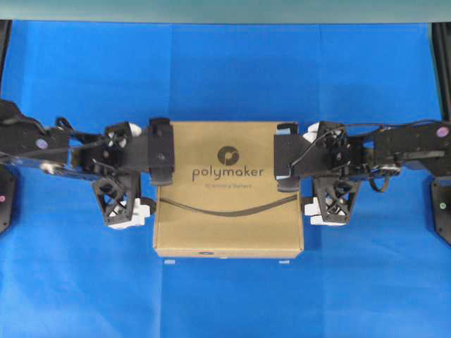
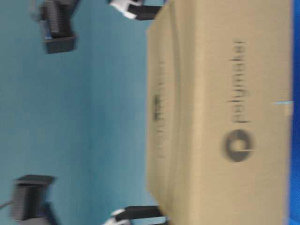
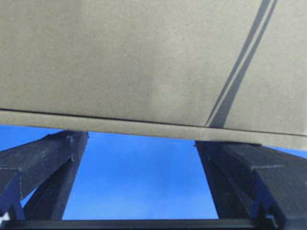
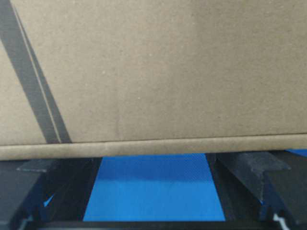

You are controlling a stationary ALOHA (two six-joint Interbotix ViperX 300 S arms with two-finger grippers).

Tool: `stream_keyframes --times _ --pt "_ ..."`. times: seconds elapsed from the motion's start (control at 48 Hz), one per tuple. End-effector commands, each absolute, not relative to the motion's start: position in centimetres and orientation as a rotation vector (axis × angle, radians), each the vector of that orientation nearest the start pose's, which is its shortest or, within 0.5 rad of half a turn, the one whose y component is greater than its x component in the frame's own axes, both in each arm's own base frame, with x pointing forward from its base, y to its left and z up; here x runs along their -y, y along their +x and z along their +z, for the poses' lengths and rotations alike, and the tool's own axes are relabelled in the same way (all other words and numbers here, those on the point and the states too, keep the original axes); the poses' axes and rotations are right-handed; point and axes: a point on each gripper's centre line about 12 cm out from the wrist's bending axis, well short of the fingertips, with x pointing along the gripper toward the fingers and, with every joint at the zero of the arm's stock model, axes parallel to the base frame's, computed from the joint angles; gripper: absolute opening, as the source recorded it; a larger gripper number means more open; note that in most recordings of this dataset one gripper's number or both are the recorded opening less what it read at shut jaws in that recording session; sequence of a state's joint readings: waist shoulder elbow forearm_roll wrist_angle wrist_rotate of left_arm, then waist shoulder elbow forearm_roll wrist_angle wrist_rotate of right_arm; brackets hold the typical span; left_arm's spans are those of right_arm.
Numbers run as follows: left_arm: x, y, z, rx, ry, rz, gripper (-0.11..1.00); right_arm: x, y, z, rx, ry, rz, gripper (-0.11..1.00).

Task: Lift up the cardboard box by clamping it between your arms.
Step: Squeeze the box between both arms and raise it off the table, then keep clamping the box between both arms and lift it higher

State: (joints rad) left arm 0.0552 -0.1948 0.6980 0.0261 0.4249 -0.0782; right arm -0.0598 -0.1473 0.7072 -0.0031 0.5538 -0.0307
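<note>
The flat brown cardboard box (image 1: pixel 229 190) with the polymaker logo sits between my two arms; it also fills the table-level view (image 2: pixel 220 112). My left gripper (image 1: pixel 151 169) is open, its spread fingers pressed against the box's left side. My right gripper (image 1: pixel 304 172) is open and pressed against the right side. In the left wrist view the box's top and edge (image 3: pixel 144 72) hide the fingertips of the gripper (image 3: pixel 141 136). The right wrist view shows the same: box (image 4: pixel 158 72), gripper (image 4: pixel 153 158). Blue cloth shows below the box's edge; I cannot tell its height above the cloth.
Blue cloth (image 1: pixel 225 70) covers the table on all sides of the box. Two small white marks (image 1: pixel 169 262) lie on the cloth just in front of the box. Dark arm bases (image 1: pixel 440 204) stand at the far left and right edges.
</note>
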Motion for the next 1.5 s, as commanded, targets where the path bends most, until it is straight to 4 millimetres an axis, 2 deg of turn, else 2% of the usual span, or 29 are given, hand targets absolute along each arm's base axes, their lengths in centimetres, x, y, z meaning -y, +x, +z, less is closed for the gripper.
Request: stream_keyframes --times 0.0,0.25,0.521,1.0,1.063,1.167,1.48 --pt "-2.5 34.5 25.0 -0.782 -0.087 0.1 0.87 1.9 33.8 21.6 -0.992 0.033 -0.046 0.99" --pt "-2.5 33.6 30.3 -0.738 -0.086 0.102 0.87 1.8 33.7 27.0 -1.01 0.044 -0.038 0.99" --pt "-2.8 32.9 36.5 -0.699 -0.087 0.114 0.87 1.9 33.9 33.9 -0.998 0.042 -0.036 0.99" --pt "-2.7 31.9 47.0 -0.647 -0.09 0.116 0.87 1.9 33.2 44.4 -0.966 0.036 -0.033 0.99" --pt "-2.6 32.0 48.3 -0.641 -0.088 0.114 0.87 1.9 33.3 45.3 -0.972 0.036 -0.034 0.99" --pt "-2.6 32.2 49.1 -0.658 -0.087 0.113 0.87 1.9 33.5 46.2 -0.989 0.033 -0.034 0.99" --pt "-2.7 32.7 48.7 -0.715 -0.054 0.104 0.87 2.4 34.0 45.8 -1.016 0.037 -0.046 0.99"
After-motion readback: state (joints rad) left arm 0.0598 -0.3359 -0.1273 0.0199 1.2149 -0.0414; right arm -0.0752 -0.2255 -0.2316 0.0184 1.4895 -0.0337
